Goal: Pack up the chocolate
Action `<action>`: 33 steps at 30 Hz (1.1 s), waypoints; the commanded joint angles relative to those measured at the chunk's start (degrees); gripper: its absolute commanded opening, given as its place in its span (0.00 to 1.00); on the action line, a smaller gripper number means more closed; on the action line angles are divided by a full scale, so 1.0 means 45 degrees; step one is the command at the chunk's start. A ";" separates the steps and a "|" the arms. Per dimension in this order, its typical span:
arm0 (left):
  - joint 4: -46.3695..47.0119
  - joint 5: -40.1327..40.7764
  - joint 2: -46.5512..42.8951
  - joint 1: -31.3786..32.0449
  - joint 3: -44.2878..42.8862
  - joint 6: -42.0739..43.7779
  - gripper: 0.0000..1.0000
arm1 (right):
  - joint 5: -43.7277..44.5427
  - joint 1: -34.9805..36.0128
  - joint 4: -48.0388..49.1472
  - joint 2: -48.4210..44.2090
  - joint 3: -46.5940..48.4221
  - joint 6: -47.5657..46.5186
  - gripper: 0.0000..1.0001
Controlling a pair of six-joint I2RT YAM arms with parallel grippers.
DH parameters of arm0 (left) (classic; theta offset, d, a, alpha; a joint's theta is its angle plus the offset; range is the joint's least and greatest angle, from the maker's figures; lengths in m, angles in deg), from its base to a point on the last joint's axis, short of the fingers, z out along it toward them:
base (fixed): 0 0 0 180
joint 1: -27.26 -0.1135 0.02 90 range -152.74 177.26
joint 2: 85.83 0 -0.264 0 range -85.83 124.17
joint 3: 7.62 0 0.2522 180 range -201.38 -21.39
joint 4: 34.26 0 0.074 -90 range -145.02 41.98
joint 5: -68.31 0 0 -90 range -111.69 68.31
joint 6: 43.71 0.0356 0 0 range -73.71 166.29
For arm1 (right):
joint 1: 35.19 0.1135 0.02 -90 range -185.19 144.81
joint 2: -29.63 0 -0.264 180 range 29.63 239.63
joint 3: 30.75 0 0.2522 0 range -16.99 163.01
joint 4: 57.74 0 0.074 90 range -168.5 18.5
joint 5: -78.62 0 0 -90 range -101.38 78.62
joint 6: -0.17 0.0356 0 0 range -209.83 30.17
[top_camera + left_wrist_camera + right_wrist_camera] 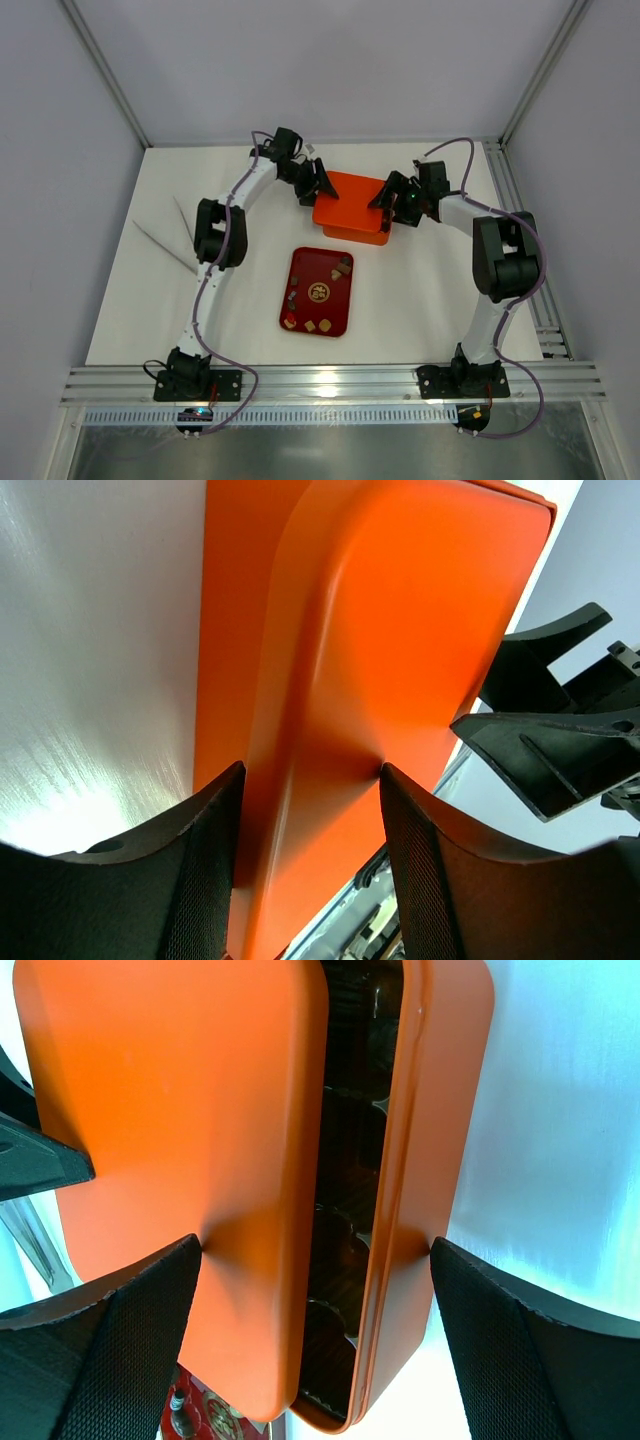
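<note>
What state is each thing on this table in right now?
box: ajar, lid shifted off base, dark cells showing.
chocolate: loose on the tray, not yet packed.
left tool: part open on the lid.
right tool: open on the box, spanning lid and base.

A dark red tray [305, 265] lies flat on the white table [420, 290]. Just behind the tray sits an orange box [356, 237]. Its orange lid [348, 202] sits crooked, and a gap shows dark cells [350, 1160] inside. Two thin grey sticks [160, 242] lie left of the tray.
</note>
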 commanded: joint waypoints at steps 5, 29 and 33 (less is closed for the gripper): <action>0.0098 0.0383 0.0366 0.0187 -0.0771 -0.0240 0.55 | -0.0140 0.0183 0.0031 0.0174 0.0634 -0.0408 0.95; 0.0234 0.1692 -0.0414 0.0441 -0.0400 0.0776 0.75 | -0.0140 0.0418 -0.0087 0.0623 0.0986 -0.0448 0.95; 0.0254 0.1809 -0.0668 0.0461 -0.0400 0.0932 0.78 | -0.0238 0.0437 -0.0067 0.0662 0.1025 -0.0447 0.95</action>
